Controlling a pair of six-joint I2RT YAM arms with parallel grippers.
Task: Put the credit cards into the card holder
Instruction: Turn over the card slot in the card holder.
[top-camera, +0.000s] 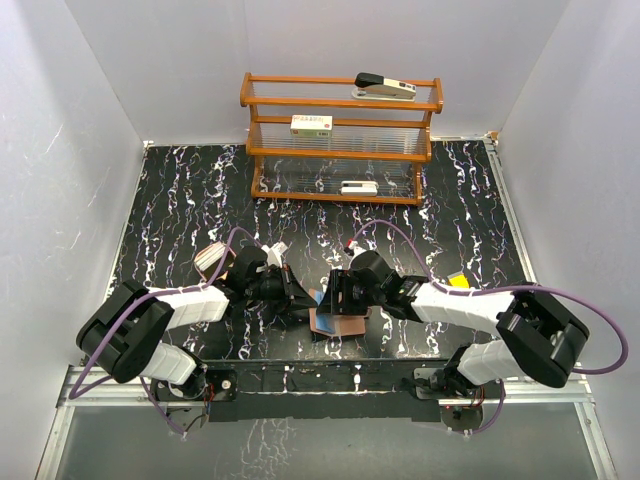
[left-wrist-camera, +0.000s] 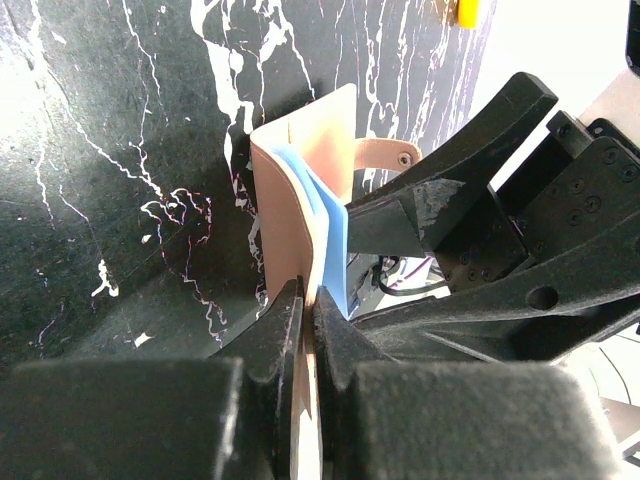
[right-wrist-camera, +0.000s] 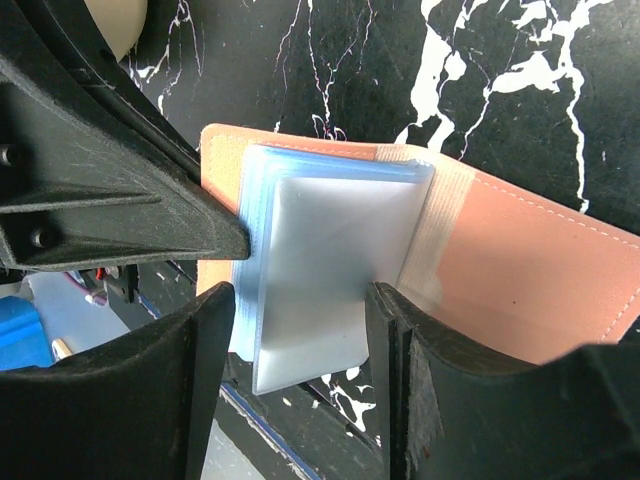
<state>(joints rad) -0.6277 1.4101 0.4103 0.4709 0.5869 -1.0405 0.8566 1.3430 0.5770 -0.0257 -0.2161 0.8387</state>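
My left hand is clamped on the cover edge of the card holder, which stands propped open at the near middle of the desk. My right hand straddles its bluish-grey pockets, jaws wide; whether it grips them, I cannot tell.

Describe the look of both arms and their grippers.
Both arms match: black housings at the joints with white link sections, as on the left arm and right arm. A purple cable loops along each. The left gripper and right gripper have black, tapered fingers; one shows grey scuff marks.
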